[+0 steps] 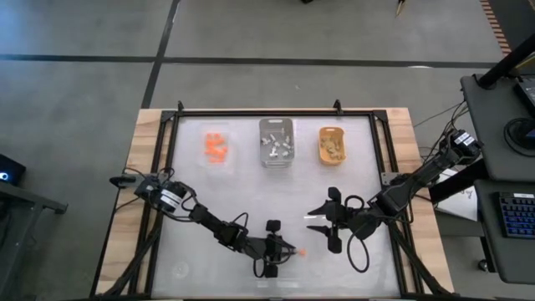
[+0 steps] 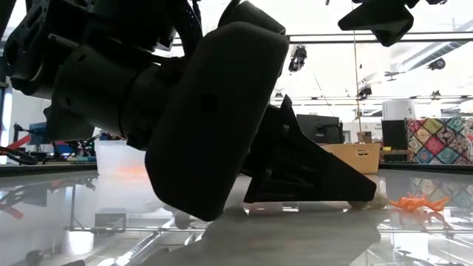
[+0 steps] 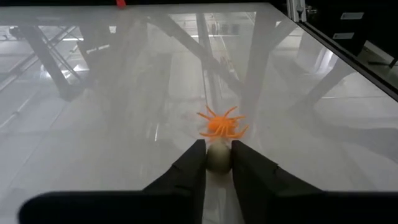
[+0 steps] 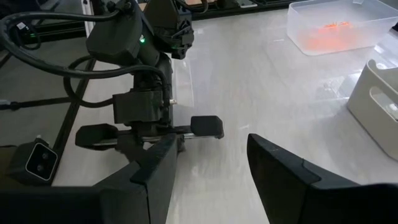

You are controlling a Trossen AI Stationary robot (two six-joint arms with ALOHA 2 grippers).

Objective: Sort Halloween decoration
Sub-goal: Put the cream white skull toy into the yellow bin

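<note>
A small round tan trinket (image 3: pixel 217 158) sits between the fingertips of my left gripper (image 3: pixel 217 146), low over the table near its front edge (image 1: pixel 288 250). An orange spider trinket (image 3: pixel 222 124) lies on the table just beyond those fingertips, apart from them. My right gripper (image 1: pixel 320 221) hangs open above the table's middle right with nothing between its fingers (image 4: pixel 211 149). At the far side stand a clear tray (image 1: pixel 217 148) with orange trinkets, a grey tray (image 1: pixel 277 142) with pale ones and an orange-yellow tray (image 1: pixel 333 145) with tan ones. My left gripper pinches the tan trinket's two sides (image 3: pixel 210 159) between its two fingertips. The fingers come in low and slanting, from the table's left toward its right. In the low view the trinket (image 2: pixel 375 199) shows at the fingertips, down on the table surface.
The three trays line the far side, with bare tabletop between them and the arms. A black frame (image 1: pixel 276 113) edges the work surface. The left arm (image 4: pixel 143 68) stretches across the near part of the table, in front of the right gripper.
</note>
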